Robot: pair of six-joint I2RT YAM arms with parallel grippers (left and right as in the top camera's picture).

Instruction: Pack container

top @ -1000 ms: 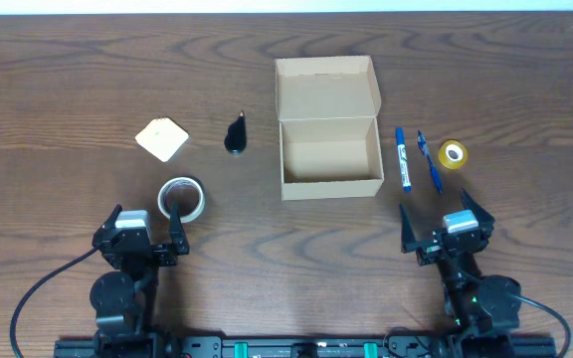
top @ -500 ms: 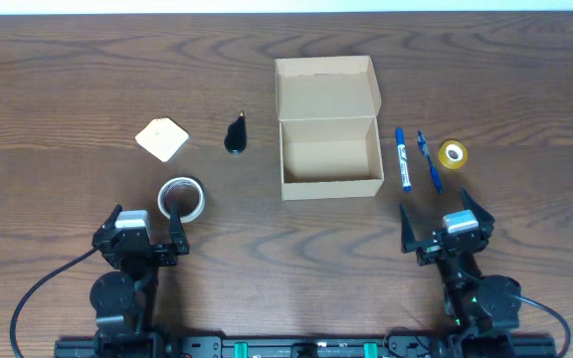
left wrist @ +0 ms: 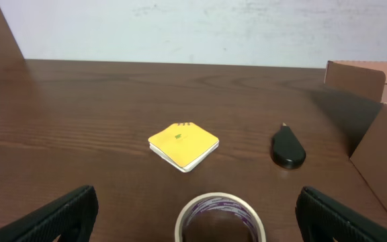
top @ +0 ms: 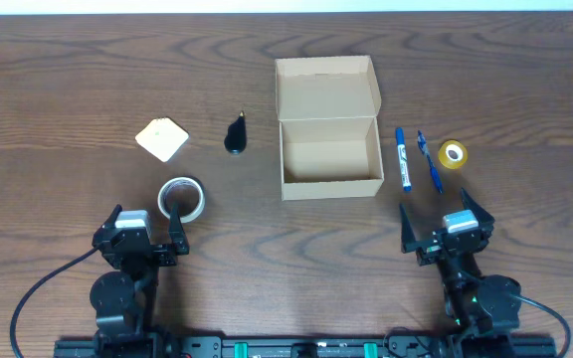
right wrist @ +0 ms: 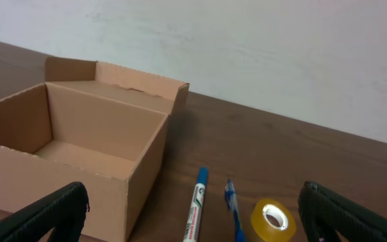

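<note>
The container (top: 330,157) is a tan cardboard box at the table's middle, its flap lid folded back and its inside bare; the right wrist view shows it as the box (right wrist: 66,151) at left. My left gripper (top: 143,236) rests open near the front left, just in front of a white tape roll (top: 181,197), which lies between its fingers' line in the left wrist view as the roll (left wrist: 220,218). My right gripper (top: 446,227) stands open at the front right, empty, facing a blue-capped marker (top: 403,158), a blue pen (top: 429,161) and a yellow tape roll (top: 453,154).
A yellow sticky-note pad (top: 161,139) and a small black teardrop-shaped item (top: 236,134) lie left of the box. The same pad (left wrist: 183,144) and black item (left wrist: 287,148) appear beyond the white roll. The marker (right wrist: 196,202), pen (right wrist: 234,205) and yellow roll (right wrist: 273,219) lie right of the box.
</note>
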